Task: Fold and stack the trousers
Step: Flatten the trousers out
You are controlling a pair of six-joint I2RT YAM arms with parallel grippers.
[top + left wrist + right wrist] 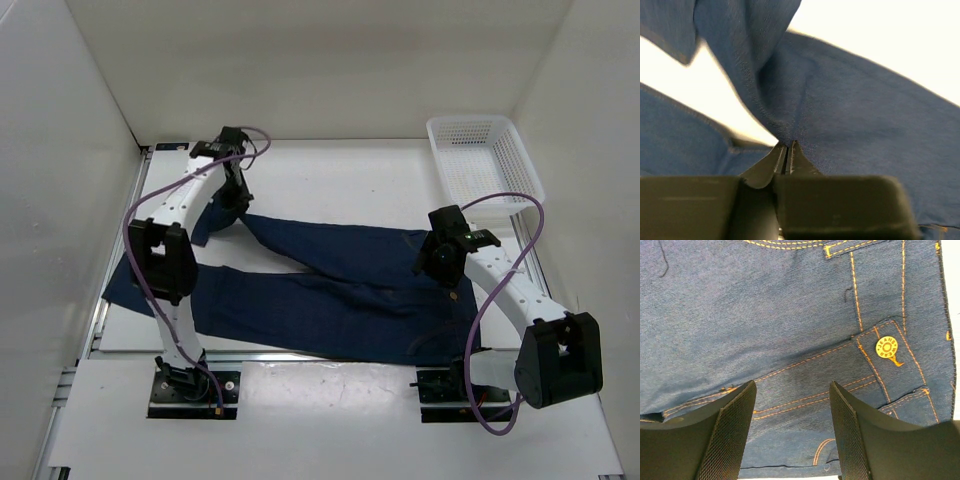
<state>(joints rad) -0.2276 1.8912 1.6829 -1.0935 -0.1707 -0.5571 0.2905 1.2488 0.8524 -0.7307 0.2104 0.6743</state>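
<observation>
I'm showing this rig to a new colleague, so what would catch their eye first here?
The dark blue trousers sprawl across the middle, legs pointing left. The left gripper is shut on one leg's cloth at the far left, while the right gripper hangs open over the waist, by a brass button. A white basket sits far right.

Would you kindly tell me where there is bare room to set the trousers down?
The far strip of table is bare, bordered by the left gripper, the basket and the trousers. The near board is also free. The middle is crowded with cloth, the right gripper open above it.
</observation>
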